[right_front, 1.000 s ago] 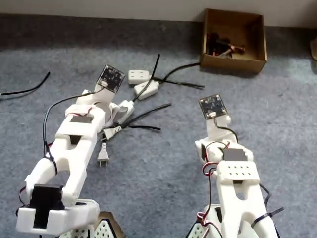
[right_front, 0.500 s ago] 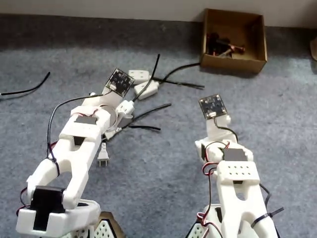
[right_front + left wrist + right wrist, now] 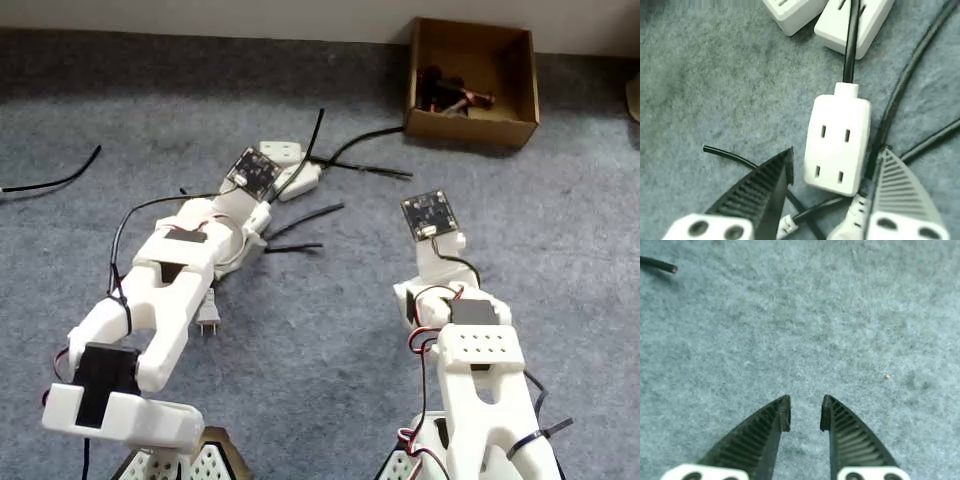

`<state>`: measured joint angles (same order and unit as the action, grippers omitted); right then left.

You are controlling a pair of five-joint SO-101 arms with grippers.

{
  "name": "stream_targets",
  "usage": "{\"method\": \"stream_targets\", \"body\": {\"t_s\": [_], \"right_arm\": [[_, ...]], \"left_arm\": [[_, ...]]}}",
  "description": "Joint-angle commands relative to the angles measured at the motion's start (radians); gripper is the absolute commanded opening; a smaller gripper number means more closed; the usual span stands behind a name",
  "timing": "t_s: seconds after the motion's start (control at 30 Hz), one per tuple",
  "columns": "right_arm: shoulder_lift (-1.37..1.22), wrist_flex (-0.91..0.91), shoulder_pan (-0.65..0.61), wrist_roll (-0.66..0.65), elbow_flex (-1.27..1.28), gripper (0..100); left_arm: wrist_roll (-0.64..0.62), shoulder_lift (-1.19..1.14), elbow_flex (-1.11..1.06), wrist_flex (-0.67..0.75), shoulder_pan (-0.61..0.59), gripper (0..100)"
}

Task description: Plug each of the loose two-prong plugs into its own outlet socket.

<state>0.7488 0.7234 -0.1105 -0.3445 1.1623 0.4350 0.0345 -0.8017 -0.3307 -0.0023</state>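
Note:
In the left wrist view, my left gripper [image 3: 837,151] is open, and its fingers straddle a white two-socket outlet block [image 3: 837,145] lying on the carpet with a black cord at its far end. Two more white outlet blocks [image 3: 856,20] lie just beyond it; from above they sit by the arm's tip [image 3: 281,152]. A loose white two-prong plug [image 3: 208,316] lies beside the left arm's middle. Another white plug end [image 3: 854,224] shows under the gripper's base. My right gripper [image 3: 805,407] hangs slightly open over bare carpet with nothing between its fingers.
A cardboard box [image 3: 520,125] with small parts stands at the back right. Black cords [image 3: 300,218] trail across the carpet between the arms, and one more [image 3: 50,180] lies at the far left. Grey carpet spreads in front of the right arm.
The left arm has swung forward and to the right, toward the outlet blocks, and now covers part of the cords that lay beside it. The right arm has stayed still.

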Motion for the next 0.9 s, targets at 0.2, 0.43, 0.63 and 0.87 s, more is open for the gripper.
{"method": "stream_targets", "body": {"t_s": [0.2,0.43,0.63,0.87], "right_arm": [[0.025,-0.018,0.010,-0.014,-0.004,10.9],[0.025,-0.018,0.010,-0.014,-0.004,10.9],[0.025,-0.018,0.010,-0.014,-0.004,10.9],[0.025,-0.018,0.010,-0.014,-0.004,10.9]], "left_arm": [[0.006,0.005,0.048,-0.002,-0.007,18],[0.006,0.013,0.048,-0.005,-0.004,16],[0.006,0.013,0.045,-0.006,-0.002,4],[0.006,0.010,0.047,-0.006,-0.001,4]]}}
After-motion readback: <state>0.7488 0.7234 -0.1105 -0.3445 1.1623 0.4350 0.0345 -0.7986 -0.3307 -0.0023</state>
